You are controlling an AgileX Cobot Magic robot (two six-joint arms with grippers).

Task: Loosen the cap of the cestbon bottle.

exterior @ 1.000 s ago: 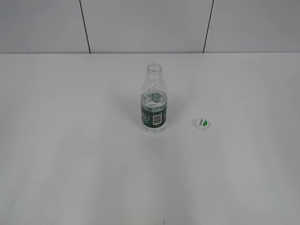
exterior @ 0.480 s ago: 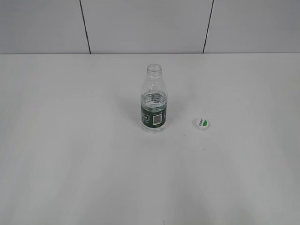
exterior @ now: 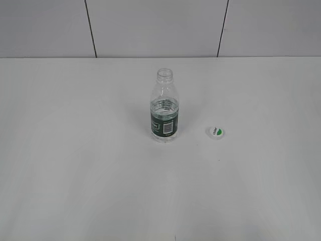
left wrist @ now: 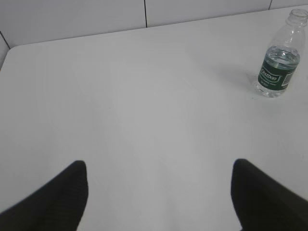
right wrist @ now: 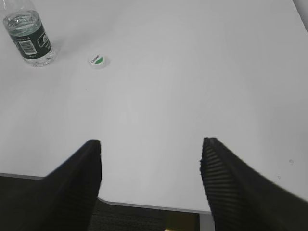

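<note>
The cestbon bottle [exterior: 164,108] stands upright in the middle of the white table with its neck open and no cap on it. It also shows in the left wrist view [left wrist: 279,65] and the right wrist view [right wrist: 29,36]. The white cap [exterior: 215,132] with its green mark lies flat on the table to the bottle's right, apart from it; it shows in the right wrist view [right wrist: 97,61] too. My left gripper [left wrist: 159,166] is open and empty, far from the bottle. My right gripper [right wrist: 151,144] is open and empty over the table's near edge. Neither gripper shows in the exterior view.
The white table [exterior: 80,150] runs back to a grey panelled wall [exterior: 150,25]. Its front edge and a corner show under my right gripper [right wrist: 144,204], with dark floor below.
</note>
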